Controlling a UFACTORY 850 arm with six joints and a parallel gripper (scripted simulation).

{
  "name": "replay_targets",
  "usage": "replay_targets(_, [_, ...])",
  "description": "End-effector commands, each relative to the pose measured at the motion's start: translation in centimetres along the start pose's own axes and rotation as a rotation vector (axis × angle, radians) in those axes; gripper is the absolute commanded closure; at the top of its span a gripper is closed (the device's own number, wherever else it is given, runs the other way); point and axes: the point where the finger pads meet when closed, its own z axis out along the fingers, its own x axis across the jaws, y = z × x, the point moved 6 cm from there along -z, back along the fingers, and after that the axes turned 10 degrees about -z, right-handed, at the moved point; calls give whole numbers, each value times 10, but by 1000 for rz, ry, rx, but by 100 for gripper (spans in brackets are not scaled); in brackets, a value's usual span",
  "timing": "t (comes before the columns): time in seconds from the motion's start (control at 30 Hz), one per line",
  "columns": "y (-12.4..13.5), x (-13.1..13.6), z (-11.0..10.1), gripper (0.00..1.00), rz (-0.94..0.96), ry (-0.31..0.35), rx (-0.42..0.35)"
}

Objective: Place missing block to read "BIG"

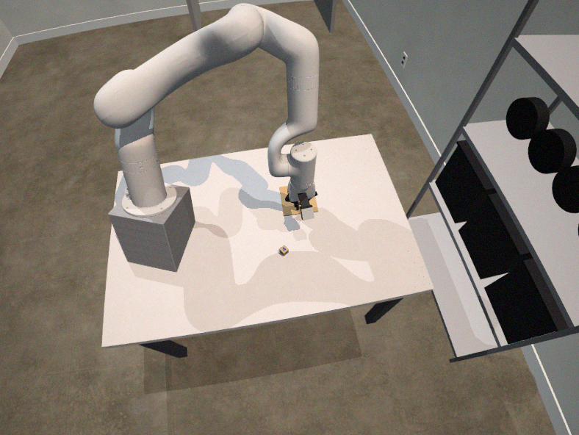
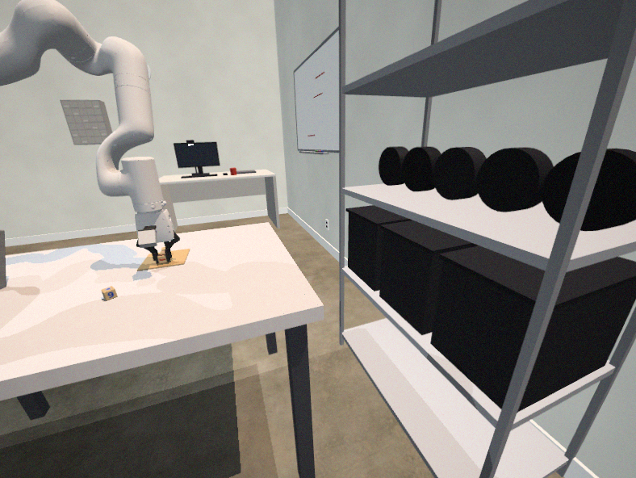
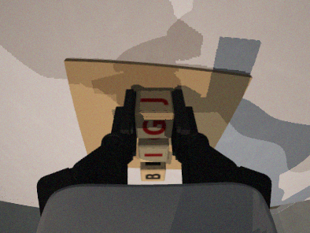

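A tan mat (image 1: 286,206) (image 2: 178,253) (image 3: 89,98) lies on the white table. My gripper (image 1: 301,202) (image 2: 160,255) (image 3: 153,104) points straight down and reaches down to the mat. It is shut on a tan block (image 3: 155,128) (image 2: 163,259) with a red G on top. A J-like red mark shows on that block's far side face. In the wrist view the G block heads a straight line with the I block (image 3: 154,151) and, nearest my palm, the B block (image 3: 153,175). I cannot tell whether the G block touches the mat. A fourth block (image 1: 283,250) (image 2: 109,293) with a blue 9 lies on the table off the mat.
The arm's grey base pedestal (image 1: 152,229) stands at the table's left. A tall shelf rack (image 1: 491,234) (image 2: 462,246) with black bins and discs stands beyond the table's right edge. A desk with a monitor (image 2: 196,154) stands by the far wall.
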Motion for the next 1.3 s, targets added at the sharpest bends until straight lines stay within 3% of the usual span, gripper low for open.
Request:
replay_targets(0.0, [0, -1, -1, 79, 0, -1, 1])
replay_targets(1.27, [0, -1, 3, 79, 0, -1, 1])
